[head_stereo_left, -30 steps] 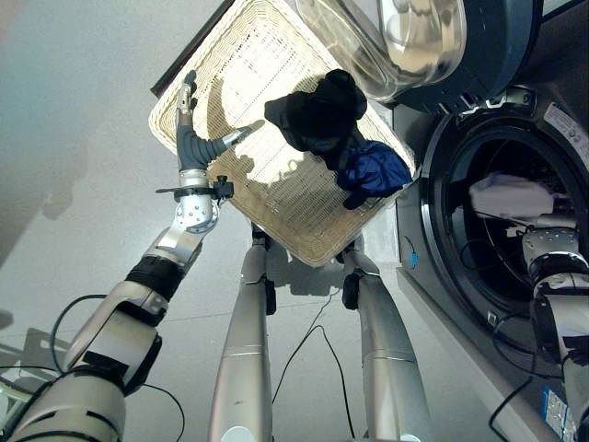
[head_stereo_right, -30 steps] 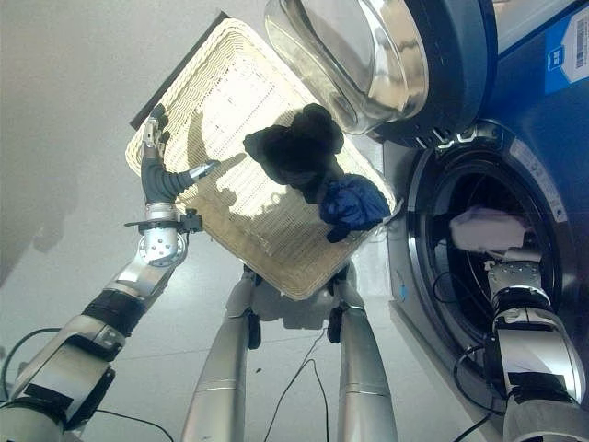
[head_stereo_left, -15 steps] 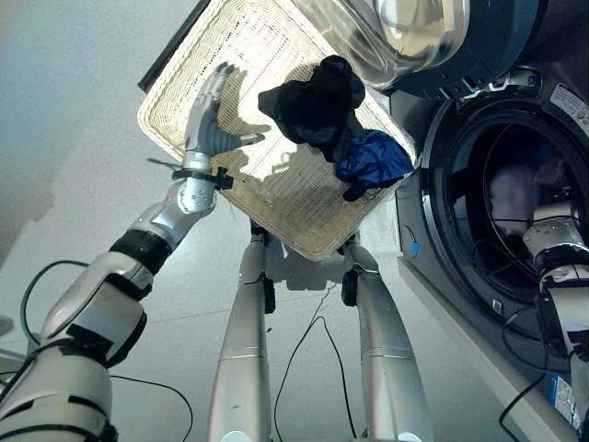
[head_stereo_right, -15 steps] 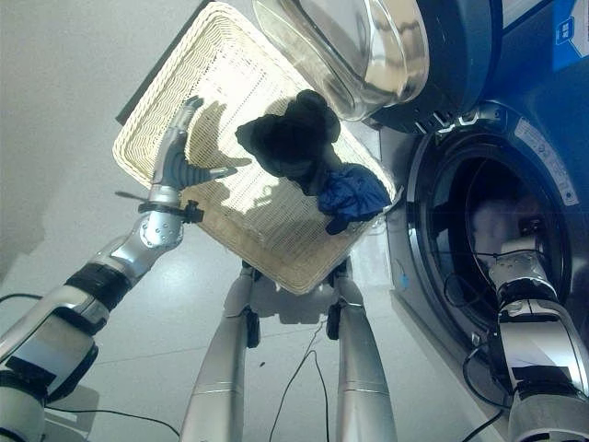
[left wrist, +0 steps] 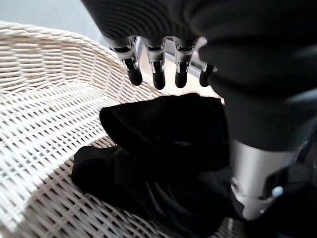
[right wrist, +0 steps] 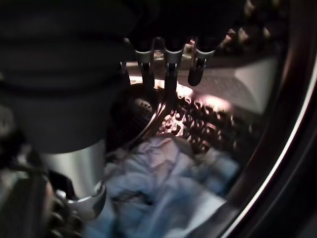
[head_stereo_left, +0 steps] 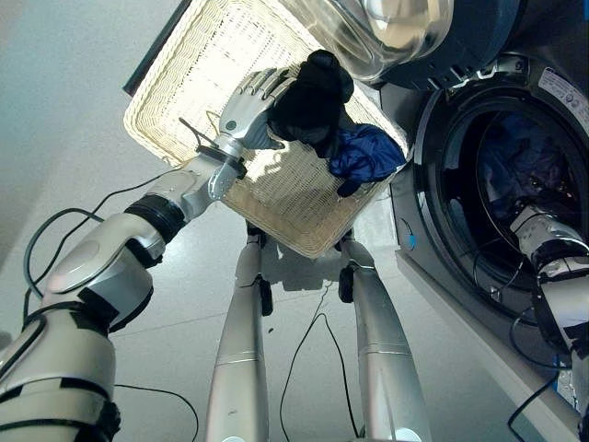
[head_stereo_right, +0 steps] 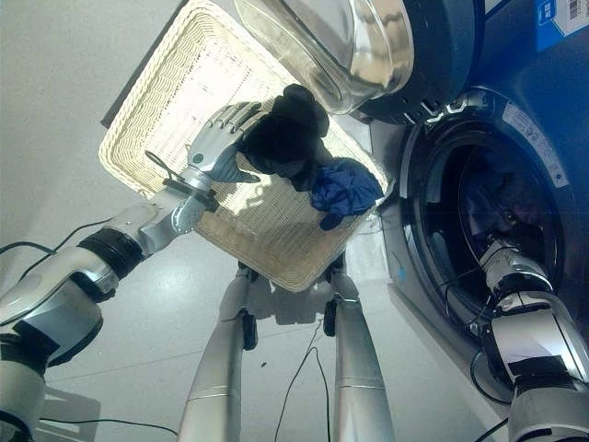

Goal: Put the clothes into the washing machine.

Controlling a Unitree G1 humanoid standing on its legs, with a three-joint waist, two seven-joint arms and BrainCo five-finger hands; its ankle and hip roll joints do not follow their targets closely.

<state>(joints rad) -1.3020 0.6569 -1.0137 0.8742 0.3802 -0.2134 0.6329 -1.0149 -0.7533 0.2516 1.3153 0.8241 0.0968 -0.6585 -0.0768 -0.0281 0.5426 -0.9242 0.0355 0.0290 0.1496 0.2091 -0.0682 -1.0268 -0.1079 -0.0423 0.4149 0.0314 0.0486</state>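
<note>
**Laundry part loaded: pale cloth in drum, two dark items still in basket**

Done so far, judging by the drum: a pale bluish garment (right wrist: pixel 163 193) lies at the bottom of the washing machine (head_stereo_right: pixel 479 212), whose door (head_stereo_right: pixel 322 41) stands swung open above the wicker basket (head_stereo_left: pixel 198 69).

Right hand (right wrist: pixel 168 59) is inside the drum opening, fingers straight and relaxed, nothing in them; the pale cloth lies below the fingertips, apart from them.

Left in the basket: a black garment (head_stereo_left: pixel 308 101) bunched near the middle, and a blue garment (head_stereo_left: pixel 368 152) just beside it on the side toward the machine, touching it.

Left hand (head_stereo_left: pixel 248 106) is over the basket at the black garment's edge. Wrist view shows fingers (left wrist: pixel 158 74) extended above the black cloth, thumb down alongside it, not closed round it. No grasp yet.

Judgement: roughly a third of the load is in. Two pieces remain, black one looks next in line.
</note>
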